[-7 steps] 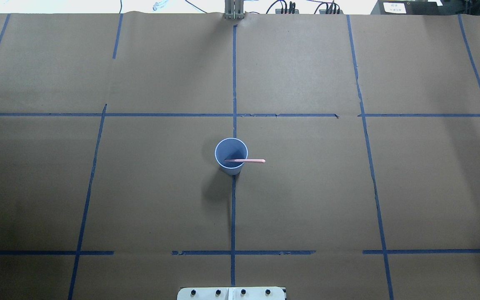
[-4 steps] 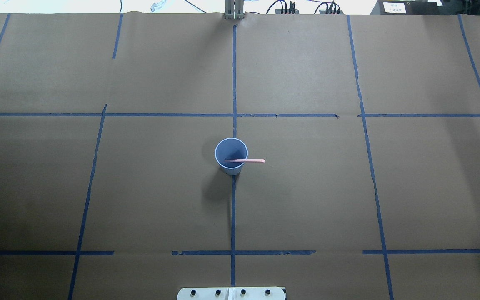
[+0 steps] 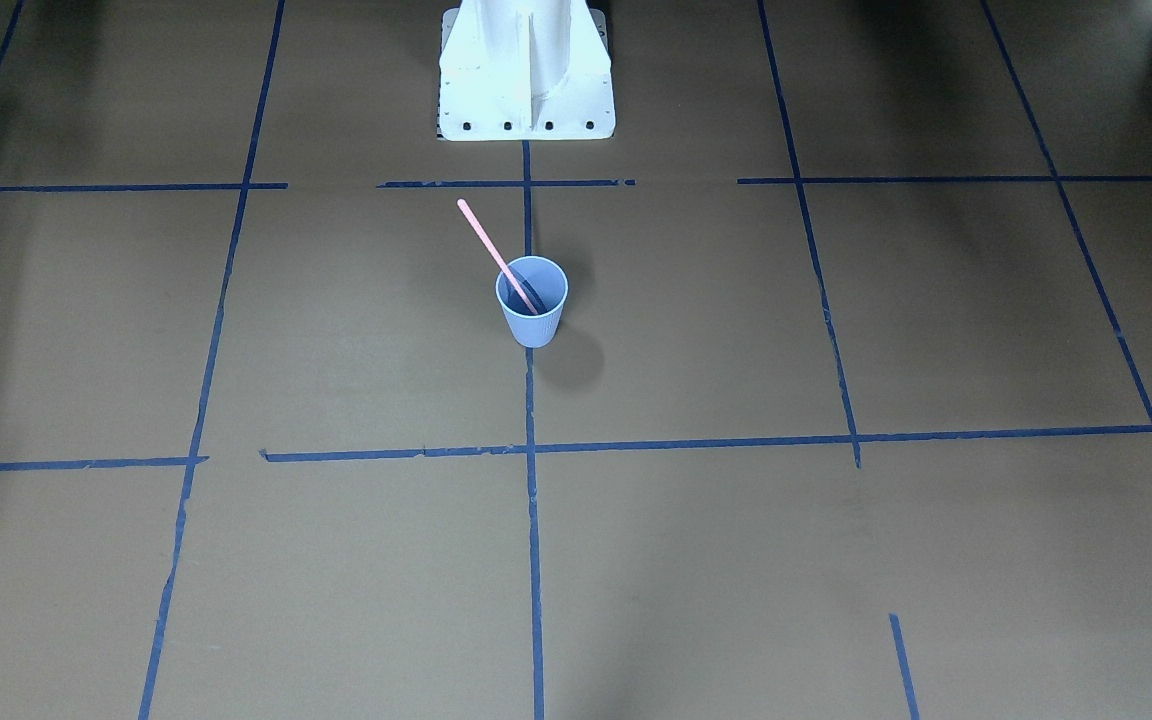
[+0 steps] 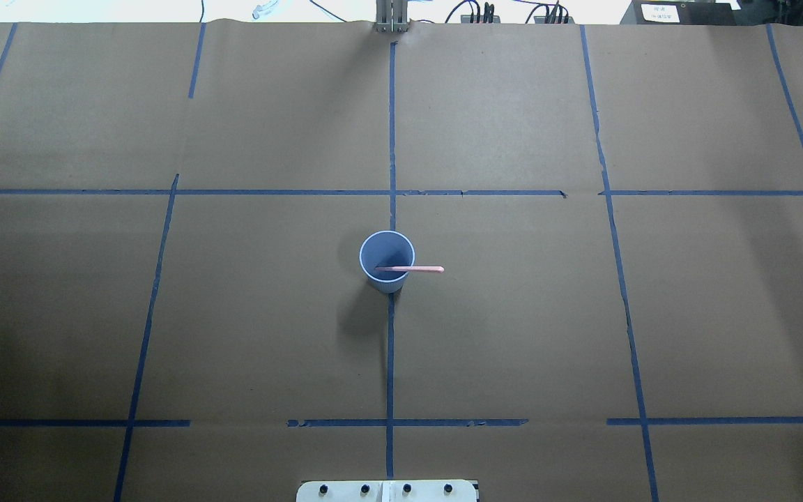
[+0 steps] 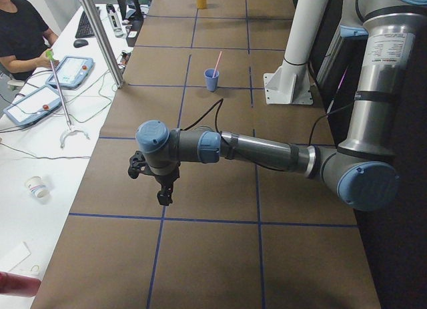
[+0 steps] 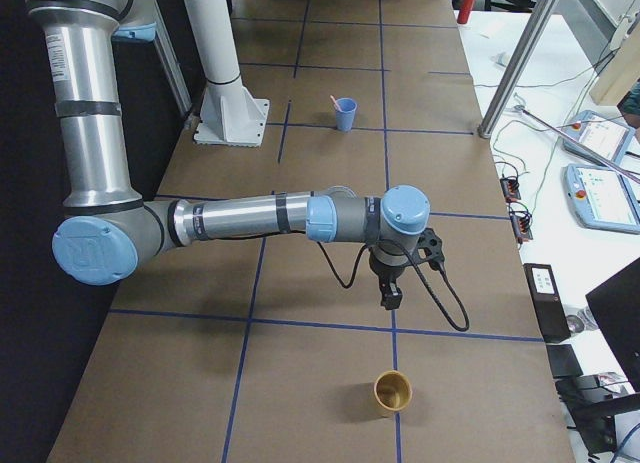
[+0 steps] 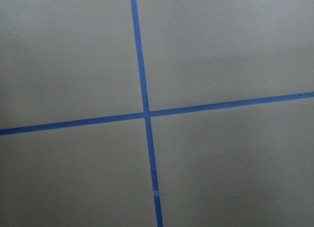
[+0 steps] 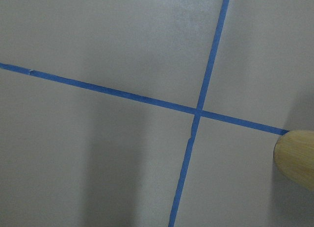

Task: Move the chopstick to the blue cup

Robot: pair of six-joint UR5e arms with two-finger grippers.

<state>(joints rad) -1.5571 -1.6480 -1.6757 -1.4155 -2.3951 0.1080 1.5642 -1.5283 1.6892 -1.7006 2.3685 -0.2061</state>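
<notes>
The blue cup (image 4: 387,259) stands upright at the table's middle, on the centre tape line; it also shows in the front view (image 3: 532,300). The pale-pink chopstick (image 4: 415,269) stands in the cup and leans over its rim, its upper end sticking out (image 3: 486,240). My left gripper (image 5: 163,195) shows only in the left side view, far from the cup, pointing down over bare paper. My right gripper (image 6: 390,298) shows only in the right side view, equally far off. I cannot tell whether either is open or shut.
A yellow-brown cup (image 6: 392,392) stands near my right gripper, at the table's end; its edge shows in the right wrist view (image 8: 294,158). The white robot base (image 3: 526,70) stands behind the blue cup. An operator (image 5: 20,29) sits at a side desk.
</notes>
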